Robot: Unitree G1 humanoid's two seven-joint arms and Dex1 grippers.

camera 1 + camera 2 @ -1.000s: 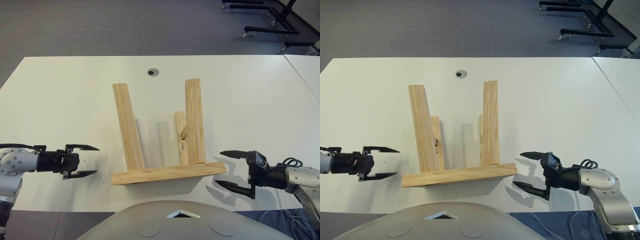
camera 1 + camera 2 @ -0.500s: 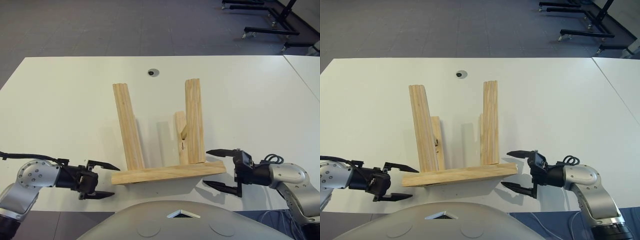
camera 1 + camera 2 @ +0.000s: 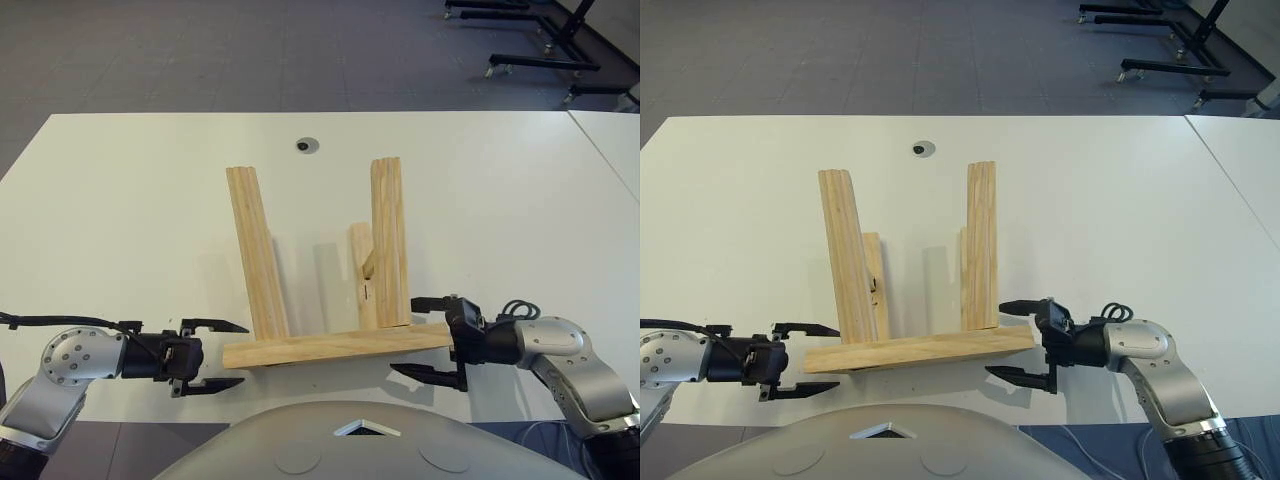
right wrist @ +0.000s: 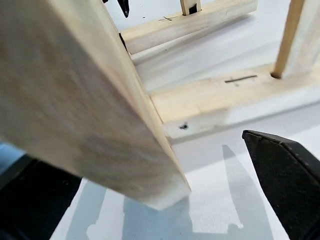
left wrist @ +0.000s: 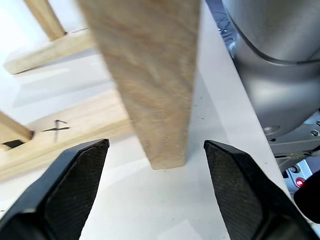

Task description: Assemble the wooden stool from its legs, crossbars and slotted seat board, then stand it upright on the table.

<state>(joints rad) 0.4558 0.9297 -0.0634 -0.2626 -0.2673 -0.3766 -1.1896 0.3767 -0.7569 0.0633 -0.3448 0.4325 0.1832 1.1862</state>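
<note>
"Wooden stool (image 3: pixel 262 268): is assembly judged complete?"

"Apparently. Legs and crossbars are seen joined to the seat board (image 3: pixel 330 346). The stool is laid on its side near the table's (image 3: pixel 520 200) near edge, so uprighting remains."

"And the grippers?"

"The left gripper (image 3: pixel 241 354) and right gripper (image 3: pixel 405 335) are spread wide around the board's ends, which are not yet clamped."

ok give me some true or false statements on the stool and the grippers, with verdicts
1. The stool stands upright on the table. False: it lies on its side, seat board on edge nearest the robot, legs pointing away.
2. The left gripper is at the seat board's left end, the right gripper at its right end. True.
3. Both grippers are open. True.
4. The right gripper holds a loose leg. False: it holds nothing; its fingers straddle the board's end.
</note>
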